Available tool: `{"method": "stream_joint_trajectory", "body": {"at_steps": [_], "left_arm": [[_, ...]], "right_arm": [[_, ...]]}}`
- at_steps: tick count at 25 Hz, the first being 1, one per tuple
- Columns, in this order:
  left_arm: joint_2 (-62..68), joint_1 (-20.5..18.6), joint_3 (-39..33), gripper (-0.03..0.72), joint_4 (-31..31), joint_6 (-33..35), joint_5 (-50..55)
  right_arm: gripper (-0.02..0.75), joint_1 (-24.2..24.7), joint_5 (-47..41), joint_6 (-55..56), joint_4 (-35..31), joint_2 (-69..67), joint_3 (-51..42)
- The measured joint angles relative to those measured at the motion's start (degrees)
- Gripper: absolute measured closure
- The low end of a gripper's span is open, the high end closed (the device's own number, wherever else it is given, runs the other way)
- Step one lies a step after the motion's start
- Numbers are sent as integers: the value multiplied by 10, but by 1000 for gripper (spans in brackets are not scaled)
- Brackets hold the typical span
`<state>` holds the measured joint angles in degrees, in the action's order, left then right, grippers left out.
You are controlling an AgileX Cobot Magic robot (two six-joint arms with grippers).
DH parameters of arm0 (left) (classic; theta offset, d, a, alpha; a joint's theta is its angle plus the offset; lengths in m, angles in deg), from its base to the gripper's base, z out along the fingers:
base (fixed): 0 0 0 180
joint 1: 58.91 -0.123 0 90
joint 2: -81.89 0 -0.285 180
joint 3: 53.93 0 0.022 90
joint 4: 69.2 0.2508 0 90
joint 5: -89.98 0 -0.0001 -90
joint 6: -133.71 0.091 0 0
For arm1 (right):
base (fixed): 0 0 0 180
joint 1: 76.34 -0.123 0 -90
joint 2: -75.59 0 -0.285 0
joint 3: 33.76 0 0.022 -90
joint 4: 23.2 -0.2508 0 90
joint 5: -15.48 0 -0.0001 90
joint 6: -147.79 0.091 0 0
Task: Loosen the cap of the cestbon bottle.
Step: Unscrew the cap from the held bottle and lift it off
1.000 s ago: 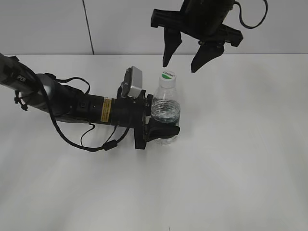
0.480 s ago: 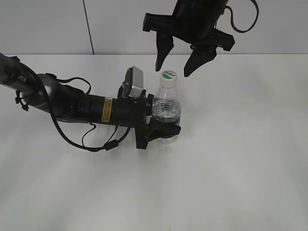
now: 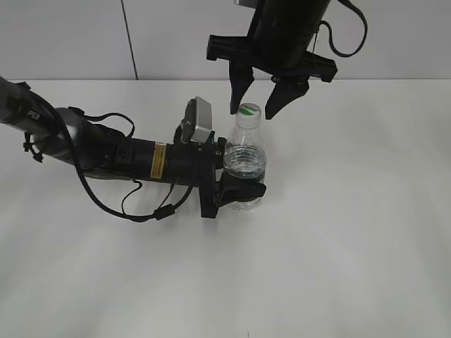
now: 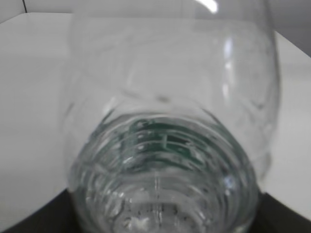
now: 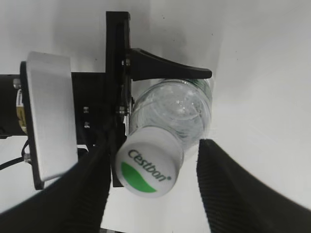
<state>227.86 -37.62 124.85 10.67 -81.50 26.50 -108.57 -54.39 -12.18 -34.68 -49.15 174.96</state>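
While the white table (image 3: 338, 232) lies bare all around, here is each thing from biggest to smallest.

Left arm: it lies low along the table from the left side, with black cables looped beside it.

Left gripper (image 3: 236, 184): its black jaws hug the lower body of the cestbon bottle and hold it upright. They are partly spread because the bottle fills the space between them.

Right gripper (image 3: 256, 105): a second ago it hung higher and off to the right of the bottle top. Now it has come down and moved left, and one finger sits on each side of the cap. Its fingers (image 5: 228, 194) have drawn in a little, but a gap still shows on both sides, so it holds nothing yet.

Cestbon bottle (image 3: 245, 167): it stands near the middle of the table, with water and a green band low down.

Cap (image 5: 148, 167): white with a green mark, still on the bottle neck.

What this means: I think the next job is to squeeze the cap and turn it.

In the way: the left arm's grey camera box (image 3: 199, 121) sits just beside the cap, so the near finger has little room.
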Motion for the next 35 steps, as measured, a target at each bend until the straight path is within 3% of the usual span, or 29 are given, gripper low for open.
{"method": "stream_joint_trajectory", "body": {"at_steps": [4,9,35], "left_arm": [[0,0,0,274,0,0,1],[0,1,1,274,0,0,2],[-1,1,1,274,0,0,4]], "right_arm": [[377,0,0,0,3,0,3],[393,0,0,-1,3,0,3],[330,-8,0,-35,0,0,3]]}}
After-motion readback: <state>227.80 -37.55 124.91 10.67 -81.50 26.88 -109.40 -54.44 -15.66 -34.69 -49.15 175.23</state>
